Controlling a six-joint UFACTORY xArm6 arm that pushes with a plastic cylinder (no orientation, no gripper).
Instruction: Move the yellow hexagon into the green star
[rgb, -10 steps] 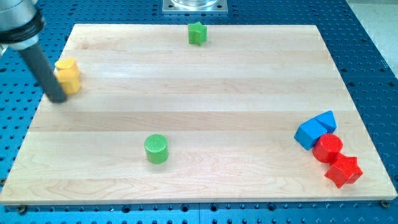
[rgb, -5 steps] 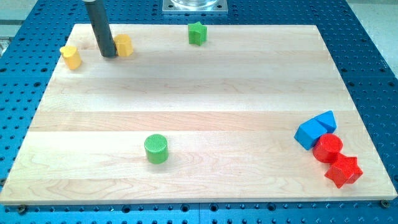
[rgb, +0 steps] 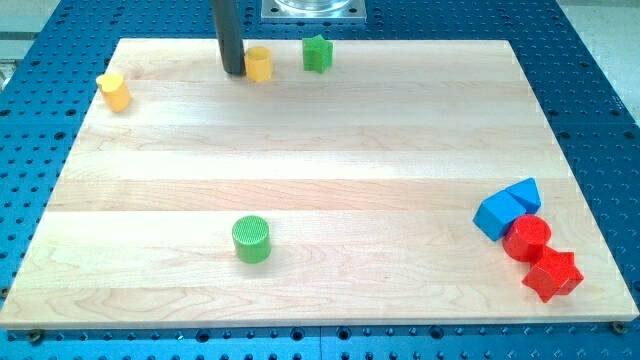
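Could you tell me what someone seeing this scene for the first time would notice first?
The eye goes to the dark rod coming down at the view's top, my tip set against the left side of the yellow hexagon block, with the green star block just to its right. Next comes the tight cluster of two blue blocks, a red cylinder and a red star at the wooden board's right edge.

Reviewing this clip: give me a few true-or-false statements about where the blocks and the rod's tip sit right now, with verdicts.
1. My tip sits just to the view's left of the yellow hexagon block. True.
2. The yellow hexagon block touches the green star block. False: a gap of bare board separates them.
3. The green cylinder block lies in the view's lower half. True.
4. The red and blue blocks sit at the view's left edge. False: the cluster is at the lower right.
5. A second yellow block lies near the left edge. True.
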